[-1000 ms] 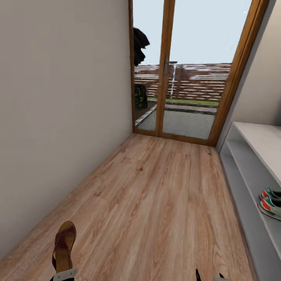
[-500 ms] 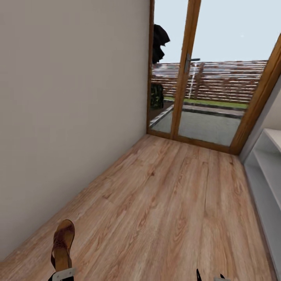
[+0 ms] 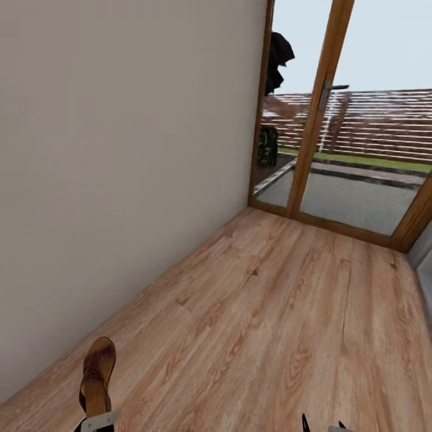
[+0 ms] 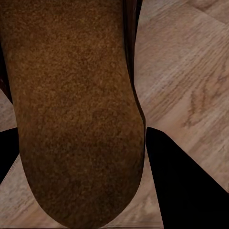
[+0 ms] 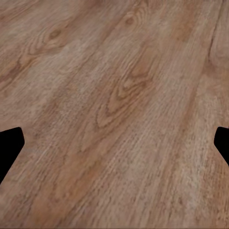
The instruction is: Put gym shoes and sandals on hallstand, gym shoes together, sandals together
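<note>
Sandal (image 3: 96,378) — light, flat, probably bendy — sits pinched between your left gripper (image 4: 81,143) fingers; grip its sole edges. Right gripper (image 5: 114,143) hangs spread, empty.

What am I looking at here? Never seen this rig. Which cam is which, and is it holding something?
It is a simulated wheeled robot with two arms, driven remotely by a person. The big picture comes from its head camera, looking down a corridor: wood-plank floor, a plain wall and a glass door to a yard. The two smaller pictures come from cameras on each wrist, looking along the fingers. The left end effector is shut on a brown sandal, which sticks up at the lower edge of the head view; the left wrist view shows the sandal close up between the dark fingers. The right end effector is open, with bare floor below it.
</note>
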{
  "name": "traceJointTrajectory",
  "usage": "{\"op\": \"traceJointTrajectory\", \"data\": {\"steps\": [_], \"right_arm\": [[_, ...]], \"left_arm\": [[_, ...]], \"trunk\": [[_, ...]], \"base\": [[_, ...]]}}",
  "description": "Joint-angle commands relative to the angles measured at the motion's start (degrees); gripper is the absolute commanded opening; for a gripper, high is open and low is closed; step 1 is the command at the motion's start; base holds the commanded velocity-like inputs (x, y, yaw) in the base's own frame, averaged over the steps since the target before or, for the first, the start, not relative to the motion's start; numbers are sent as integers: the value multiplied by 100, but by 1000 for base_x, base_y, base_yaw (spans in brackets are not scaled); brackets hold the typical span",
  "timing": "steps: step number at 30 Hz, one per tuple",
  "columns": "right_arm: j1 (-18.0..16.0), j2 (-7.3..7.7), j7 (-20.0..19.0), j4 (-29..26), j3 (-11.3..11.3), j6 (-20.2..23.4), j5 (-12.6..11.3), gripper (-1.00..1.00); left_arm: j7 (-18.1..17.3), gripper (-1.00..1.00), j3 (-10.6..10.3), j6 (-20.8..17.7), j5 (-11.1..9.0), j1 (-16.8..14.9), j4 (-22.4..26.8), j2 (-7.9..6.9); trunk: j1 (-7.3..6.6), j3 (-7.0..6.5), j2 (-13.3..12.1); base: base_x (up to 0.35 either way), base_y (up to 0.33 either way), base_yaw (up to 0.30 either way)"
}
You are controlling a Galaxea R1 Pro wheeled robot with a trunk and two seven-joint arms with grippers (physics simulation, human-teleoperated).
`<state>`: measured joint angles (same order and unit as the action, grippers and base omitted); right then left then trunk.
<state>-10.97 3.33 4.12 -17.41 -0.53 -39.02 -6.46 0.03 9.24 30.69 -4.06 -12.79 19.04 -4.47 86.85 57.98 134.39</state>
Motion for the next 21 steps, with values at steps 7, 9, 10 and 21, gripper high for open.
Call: {"op": "traceJointTrajectory", "data": {"steps": [7,9,10,21], "right_arm": [[-1,1,-8,1,17,-18,-40,100],[-1,1,-8,1,17,-18,-40,100],[-1,1,-8,1,18,-18,-40,100],[-1,1,-8,1,15,-18,-40,100]], "left_arm": [[6,-100,-16,19,-27,-5,-5,-1],[7,-100,-13,22,-30,-5,-5,-1],[10,-100,-9,23,-31,-5,-5,-3],[7,-100,0,25,-33,-5,-5,-10]], "trunk": [[-1,32,2],[-1,40,2],[-1,43,2],[-1,86,2]], "base": [[1,0,258],[0,0,258],[0,0,258],[0,0,258]]}}
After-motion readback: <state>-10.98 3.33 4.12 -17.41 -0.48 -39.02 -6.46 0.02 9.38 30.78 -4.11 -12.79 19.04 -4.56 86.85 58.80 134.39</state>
